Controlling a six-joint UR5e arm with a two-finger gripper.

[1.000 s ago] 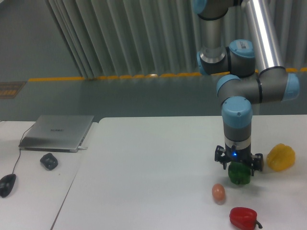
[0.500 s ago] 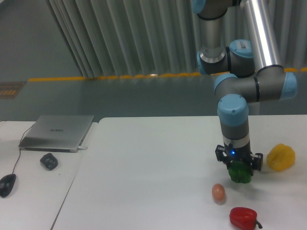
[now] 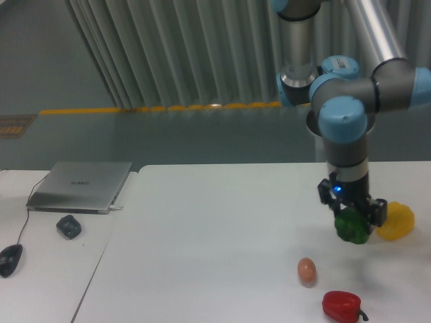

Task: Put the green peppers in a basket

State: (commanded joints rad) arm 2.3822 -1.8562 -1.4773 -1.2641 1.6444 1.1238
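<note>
Your arm reaches down from the upper right with its wrist pointing straight at the table (image 3: 202, 222). Your gripper (image 3: 353, 217) is clamped on the green pepper (image 3: 352, 227), held clear of the surface just beside the yellow pepper (image 3: 397, 221), above the egg (image 3: 306, 270) and red pepper (image 3: 341, 305).

Three bell peppers: one green pepper (image 3: 352, 227), one yellow pepper (image 3: 396, 221), one red pepper (image 3: 342, 305). One brown egg (image 3: 306, 270). One laptop (image 3: 81, 186), shut. One computer mouse (image 3: 10, 260). One small dark object (image 3: 69, 226) near laptop.
</note>
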